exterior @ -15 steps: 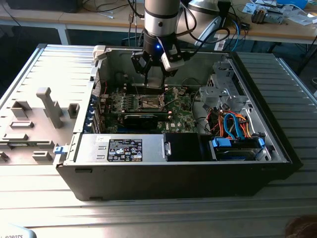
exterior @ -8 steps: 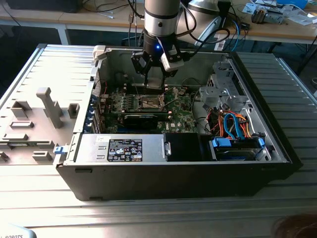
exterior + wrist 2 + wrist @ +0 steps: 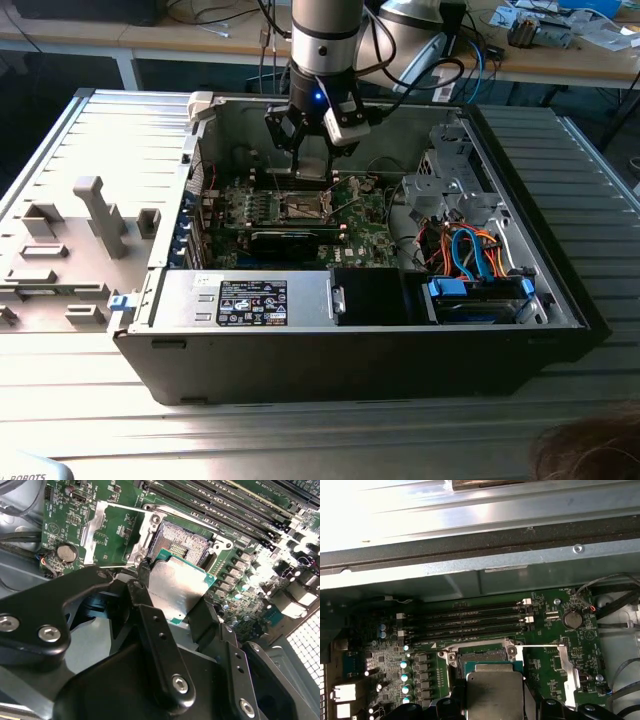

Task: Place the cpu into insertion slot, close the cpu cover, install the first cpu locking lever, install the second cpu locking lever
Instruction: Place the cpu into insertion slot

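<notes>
Gripper: the gripper (image 3: 175, 600) is pinching the cpu (image 3: 177, 590) by two opposite edges, one black finger on each side.
Why this grip: holding it by the edges leaves the underside free, so I judge that nothing stands between the chip and the socket contacts.
Cpu place: in the air inside the open case (image 3: 520, 330), over the near edge of the slot (image 3: 182, 542). In both wrist views it overlaps that edge, and it looks not yet seated.
Cpu facing: dull metal top up, flat and about level with the board (image 3: 65, 515). The green rim shows at the side toward the slot.
Long axis: none, since the chip is square. Its edges run nearly in line with the socket's rim.
Slot: bare, with the contact field open to view and nothing lying in it.
Cover: the cover (image 3: 94, 530) is swung open and lies beside the slot with green board showing through its cut-out. That leaves the way down clear.
Arm: in the exterior view the gripper (image 3: 312, 150) hangs straight over the slot (image 3: 305, 207), pointing down.
Neighbours: the memory slots (image 3: 465, 622) run parallel on the far side of the slot (image 3: 482, 656).
</notes>
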`<state>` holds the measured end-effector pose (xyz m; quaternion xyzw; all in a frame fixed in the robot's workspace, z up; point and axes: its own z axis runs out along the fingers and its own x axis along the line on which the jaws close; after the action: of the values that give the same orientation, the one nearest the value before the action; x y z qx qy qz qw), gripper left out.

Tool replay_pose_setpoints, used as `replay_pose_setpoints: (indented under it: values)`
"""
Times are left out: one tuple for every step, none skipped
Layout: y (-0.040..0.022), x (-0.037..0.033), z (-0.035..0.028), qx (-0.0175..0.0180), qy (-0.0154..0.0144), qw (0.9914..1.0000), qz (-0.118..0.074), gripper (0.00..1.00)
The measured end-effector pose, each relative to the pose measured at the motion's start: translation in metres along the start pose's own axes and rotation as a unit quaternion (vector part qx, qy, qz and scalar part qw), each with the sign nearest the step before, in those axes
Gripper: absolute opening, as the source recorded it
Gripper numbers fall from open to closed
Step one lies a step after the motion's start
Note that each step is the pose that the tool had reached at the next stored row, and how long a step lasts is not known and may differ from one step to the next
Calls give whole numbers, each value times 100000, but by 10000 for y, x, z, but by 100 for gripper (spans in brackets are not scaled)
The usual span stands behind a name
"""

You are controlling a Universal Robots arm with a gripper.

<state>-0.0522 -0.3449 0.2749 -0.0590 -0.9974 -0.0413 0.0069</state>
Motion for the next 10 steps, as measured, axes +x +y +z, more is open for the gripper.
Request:
replay_pose_setpoints:
  values:
    - [0,0,1,6,-5,100000,57,55]
    - [0,0,2,11,-15,100000,123,55]
    - [0,0,4,18,-20,100000,191,55]
    - [0,0,5,29,-28,100000,265,55]
    - [0,0,6,54,-38,99999,376,55]
    - [-1,0,7,68,-50,99999,494,55]
    - [-1,0,9,68,-59,99998,609,55]
    - [-1,0,10,64,-65,99998,659,55]
    - [-1,0,10,64,-69,99997,711,55]
    - [-1,0,10,67,-73,99997,777,55]
